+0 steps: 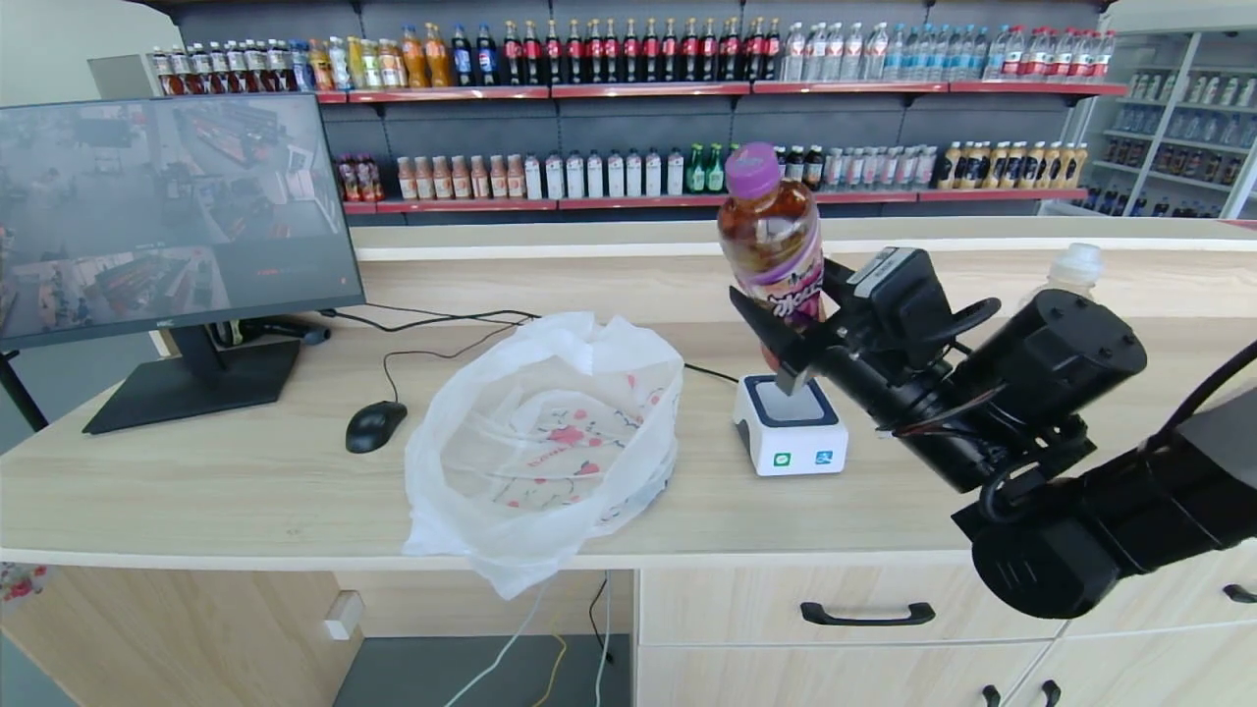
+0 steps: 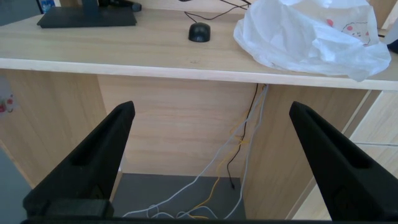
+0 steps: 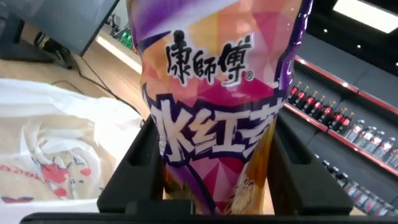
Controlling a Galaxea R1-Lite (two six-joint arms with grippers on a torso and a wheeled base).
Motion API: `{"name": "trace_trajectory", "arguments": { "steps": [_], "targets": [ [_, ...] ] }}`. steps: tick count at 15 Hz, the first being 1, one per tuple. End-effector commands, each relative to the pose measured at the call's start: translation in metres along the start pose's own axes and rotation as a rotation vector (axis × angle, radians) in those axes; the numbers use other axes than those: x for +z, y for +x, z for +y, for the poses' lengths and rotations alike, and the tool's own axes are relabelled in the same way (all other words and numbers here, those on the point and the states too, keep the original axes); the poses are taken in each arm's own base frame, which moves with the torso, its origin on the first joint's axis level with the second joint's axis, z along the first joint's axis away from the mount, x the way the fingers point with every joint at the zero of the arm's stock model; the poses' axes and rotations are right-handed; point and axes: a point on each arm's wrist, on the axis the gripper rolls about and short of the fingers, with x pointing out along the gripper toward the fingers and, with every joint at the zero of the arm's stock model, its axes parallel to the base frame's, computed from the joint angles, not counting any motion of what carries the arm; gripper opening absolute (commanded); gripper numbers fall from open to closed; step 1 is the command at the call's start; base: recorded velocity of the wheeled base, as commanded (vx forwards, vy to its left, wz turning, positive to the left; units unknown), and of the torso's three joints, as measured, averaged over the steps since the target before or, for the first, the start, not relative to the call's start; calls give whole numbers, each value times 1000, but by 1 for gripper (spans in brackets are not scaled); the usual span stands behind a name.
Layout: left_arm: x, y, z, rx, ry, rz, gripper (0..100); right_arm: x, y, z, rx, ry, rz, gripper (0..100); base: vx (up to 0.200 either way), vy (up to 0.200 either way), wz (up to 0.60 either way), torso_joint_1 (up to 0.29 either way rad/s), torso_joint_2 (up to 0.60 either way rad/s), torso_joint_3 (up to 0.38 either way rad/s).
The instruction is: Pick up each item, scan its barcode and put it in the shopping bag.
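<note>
My right gripper is shut on a tea bottle with a purple cap and a purple-pink label, held upright just above the white barcode scanner. In the right wrist view the bottle's label sits between the two black fingers. A white plastic shopping bag stands open on the counter to the left of the scanner; its side hangs over the front edge. My left gripper is open, low in front of the counter, facing the space underneath it.
A monitor and a black mouse are on the left part of the wooden counter. A clear bottle with a white cap stands behind my right arm. Drawers sit under the counter at right; cables hang beneath.
</note>
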Motion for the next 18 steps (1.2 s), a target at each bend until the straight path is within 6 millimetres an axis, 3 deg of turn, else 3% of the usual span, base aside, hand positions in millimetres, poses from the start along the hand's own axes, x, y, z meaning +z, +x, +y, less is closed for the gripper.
{"name": "trace_trajectory", "arguments": {
  "steps": [1, 4, 7, 10, 14, 18],
  "targets": [
    [0, 0, 0, 0, 0, 1, 100, 36, 0, 7, -60, 110, -49, 0, 0, 0, 0, 0, 0, 0],
    [0, 0, 0, 0, 0, 1, 100, 54, -12, -3, -148, 214, -45, 0, 0, 0, 0, 0, 0, 0],
    [0, 0, 0, 0, 0, -1, 100, 64, -23, -2, -213, 358, -21, 0, 0, 0, 0, 0, 0, 0],
    [0, 0, 0, 0, 0, -1, 100, 70, -55, 2, -181, 469, 21, 0, 0, 0, 0, 0, 0, 0],
    [0, 0, 0, 0, 0, 1, 100, 65, -65, -10, -226, 472, 43, 0, 0, 0, 0, 0, 0, 0],
    [0, 0, 0, 0, 0, -1, 100, 63, -64, -9, -224, 499, 44, 0, 0, 0, 0, 0, 0, 0]
  ]
}}
